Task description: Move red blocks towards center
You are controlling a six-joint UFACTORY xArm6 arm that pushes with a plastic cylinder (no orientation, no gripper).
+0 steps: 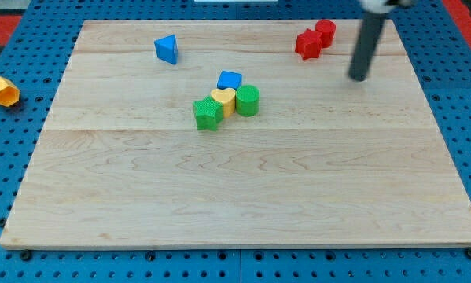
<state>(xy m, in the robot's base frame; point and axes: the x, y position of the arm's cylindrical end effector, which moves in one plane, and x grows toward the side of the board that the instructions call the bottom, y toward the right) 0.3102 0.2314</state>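
Two red blocks lie near the view's top right: a red star-shaped block and a red round block touching it on its upper right. My tip is at the lower end of the dark rod, to the right of and below both red blocks, apart from them. Near the board's middle sits a cluster: a blue block, a yellow heart block, a green round block and a green star-shaped block.
A blue triangle block lies at the view's upper left on the wooden board. A yellow-orange hexagon block lies off the board on the blue pegboard at the view's left.
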